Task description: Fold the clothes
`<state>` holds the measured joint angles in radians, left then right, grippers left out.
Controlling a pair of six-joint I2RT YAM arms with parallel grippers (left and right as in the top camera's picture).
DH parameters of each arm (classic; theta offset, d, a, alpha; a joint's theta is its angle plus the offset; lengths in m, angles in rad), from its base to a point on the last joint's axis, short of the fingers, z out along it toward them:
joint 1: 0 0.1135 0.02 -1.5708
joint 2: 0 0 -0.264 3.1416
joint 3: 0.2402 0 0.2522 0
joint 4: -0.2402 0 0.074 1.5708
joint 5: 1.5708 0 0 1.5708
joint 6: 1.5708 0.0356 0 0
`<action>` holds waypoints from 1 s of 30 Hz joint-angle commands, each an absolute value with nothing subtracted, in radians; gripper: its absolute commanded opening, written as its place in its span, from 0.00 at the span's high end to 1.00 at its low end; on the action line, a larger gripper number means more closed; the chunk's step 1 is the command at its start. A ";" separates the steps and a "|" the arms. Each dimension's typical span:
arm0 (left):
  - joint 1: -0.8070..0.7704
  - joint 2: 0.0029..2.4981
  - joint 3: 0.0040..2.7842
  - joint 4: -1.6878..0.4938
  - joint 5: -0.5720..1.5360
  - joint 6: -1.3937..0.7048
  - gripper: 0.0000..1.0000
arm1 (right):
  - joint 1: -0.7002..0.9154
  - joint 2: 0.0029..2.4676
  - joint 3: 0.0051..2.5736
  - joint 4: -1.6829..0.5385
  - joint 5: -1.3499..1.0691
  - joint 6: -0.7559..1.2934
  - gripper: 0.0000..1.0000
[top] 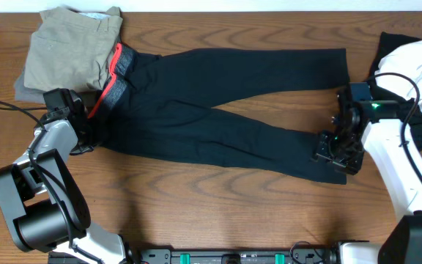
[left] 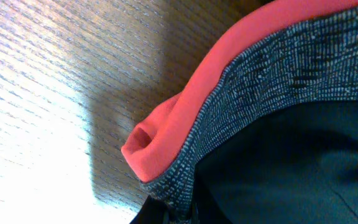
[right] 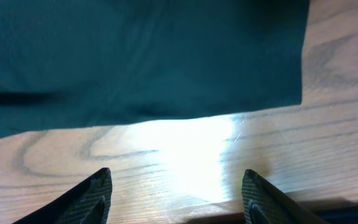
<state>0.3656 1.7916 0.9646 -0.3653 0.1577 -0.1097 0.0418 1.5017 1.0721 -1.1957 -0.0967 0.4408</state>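
Observation:
Black pants (top: 218, 110) lie spread flat across the table, waist at the left, both legs reaching right. The waistband (top: 114, 77) is grey with a red inner lining. My left gripper (top: 86, 136) is at the waist's lower corner. In the left wrist view its dark fingers (left: 176, 216) are pinched on the grey band (left: 278, 68) beside the red lining (left: 166, 140). My right gripper (top: 335, 150) hovers at the near leg's hem. In the right wrist view it (right: 179, 193) is open and empty over bare wood, just short of the hem edge (right: 166, 93).
A folded khaki garment (top: 72, 44) lies on a grey one (top: 20, 88) at the back left. A white and black garment (top: 416, 59) lies at the back right, under the right arm. The table's front edge is well behind the right gripper.

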 commanded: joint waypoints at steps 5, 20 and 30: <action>0.369 1.850 0.939 -0.385 0.149 -0.145 0.94 | 0.070 1.492 0.944 -1.139 0.031 0.650 0.33; 0.369 1.850 0.939 -0.383 0.149 -0.144 0.94 | -0.030 1.492 0.702 -0.819 0.170 0.706 0.26; 0.369 1.850 0.939 -0.391 0.149 -0.144 0.94 | -0.085 1.492 0.654 -0.699 0.153 0.672 0.25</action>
